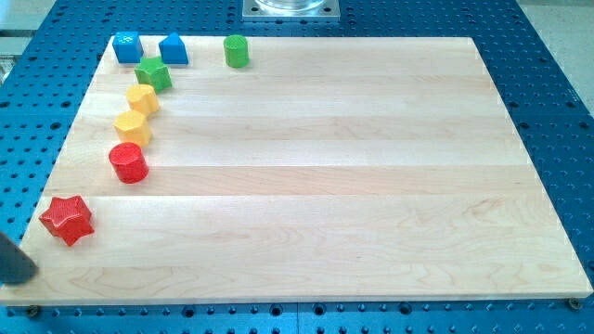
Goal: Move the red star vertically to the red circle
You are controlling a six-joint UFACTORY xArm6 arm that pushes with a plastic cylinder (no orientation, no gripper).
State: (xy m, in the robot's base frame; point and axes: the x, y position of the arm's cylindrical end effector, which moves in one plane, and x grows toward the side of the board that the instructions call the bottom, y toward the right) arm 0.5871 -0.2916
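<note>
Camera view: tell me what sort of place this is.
Likely a robotics lab bench. A wooden board lies on a blue perforated table, with a metal mount at the view's top. Small blocks, among them the red star and red circle, line the board's left. My tip sits below-left of the star.

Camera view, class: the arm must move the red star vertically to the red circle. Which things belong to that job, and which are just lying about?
Belong to the job:
red star, at the view's bottom left
red circle, just above it
my tip, below-left of the star

Just lying about:
two yellow blocks
green star
two blue blocks
green cylinder
</note>
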